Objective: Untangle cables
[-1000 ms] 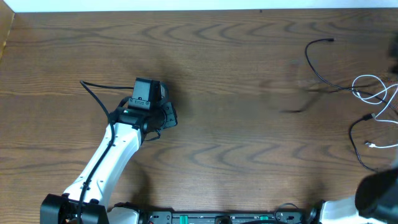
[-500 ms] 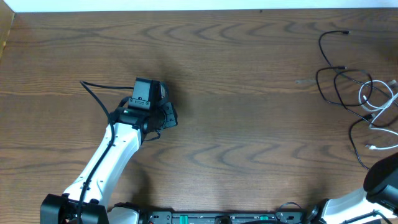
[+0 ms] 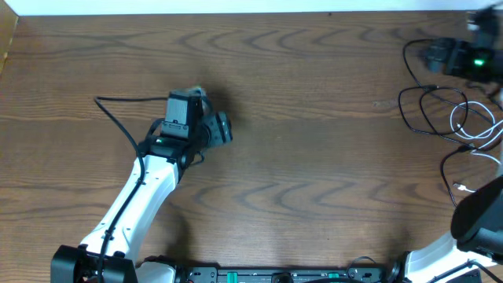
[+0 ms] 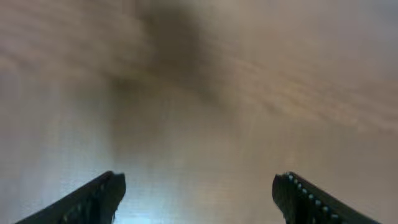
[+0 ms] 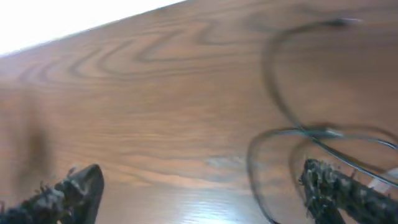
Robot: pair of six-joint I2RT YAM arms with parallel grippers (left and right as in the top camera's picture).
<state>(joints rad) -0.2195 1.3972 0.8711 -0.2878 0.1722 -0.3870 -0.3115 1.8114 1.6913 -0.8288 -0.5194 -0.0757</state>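
The wooden table [image 3: 314, 181] fills most of the view. The white left arm [image 3: 145, 189] reaches in from the near edge to left of centre. The right arm [image 3: 478, 222] rises at the near right corner, its head up at the far right.

The left gripper [image 4: 198, 196] is spread wide over bare wood, with nothing in it. The right gripper [image 5: 199, 183] is also wide apart and holds nothing.

The cables lie at the far right. A black cable [image 5: 317, 132] loops just beside one right finger [image 5: 329, 183], and whether they touch I cannot tell. The white cable [image 3: 464, 132] is tangled into it.
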